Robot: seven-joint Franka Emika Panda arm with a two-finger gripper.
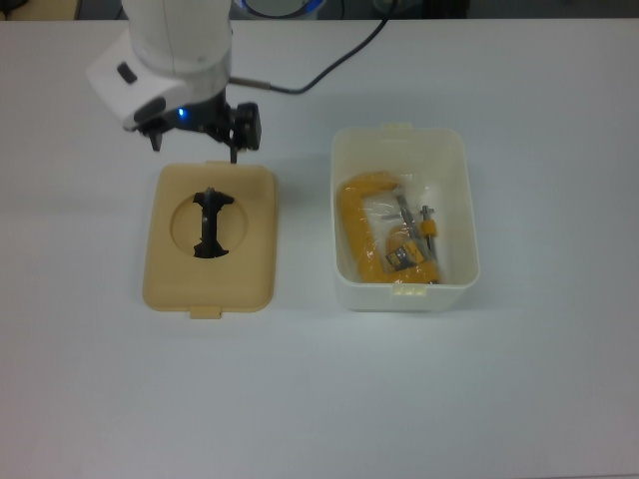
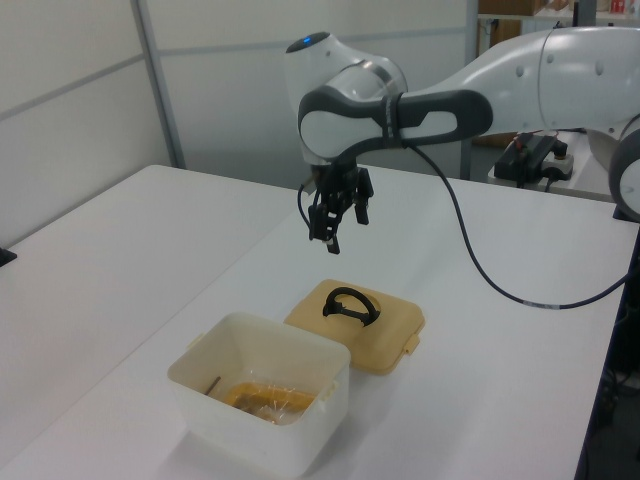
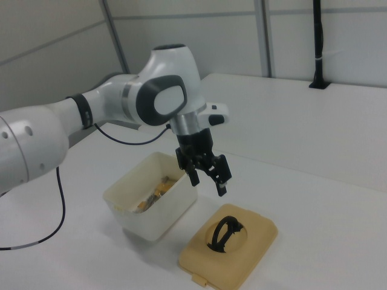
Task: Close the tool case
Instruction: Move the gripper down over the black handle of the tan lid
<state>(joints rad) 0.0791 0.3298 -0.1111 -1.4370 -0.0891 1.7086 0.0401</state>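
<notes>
Seen in the top view, left to right. On the white desk [image 1: 519, 399], a tan lid [image 1: 210, 238] lying flat, black handle [image 1: 211, 224] in its round recess. Above the lid's far edge, the tool [image 1: 195, 142] hanging in the air, fingers [image 3: 222, 181] spread well apart, holding and touching nothing. Further right, apart from the lid, the open white tub [image 1: 403, 219] standing upright, with a yellow clamp [image 1: 377, 239] inside, seemingly wrapped in clear plastic, though hard to make out. Behind the tool, a black cable [image 1: 324, 70] hanging from the arm above the desk.
</notes>
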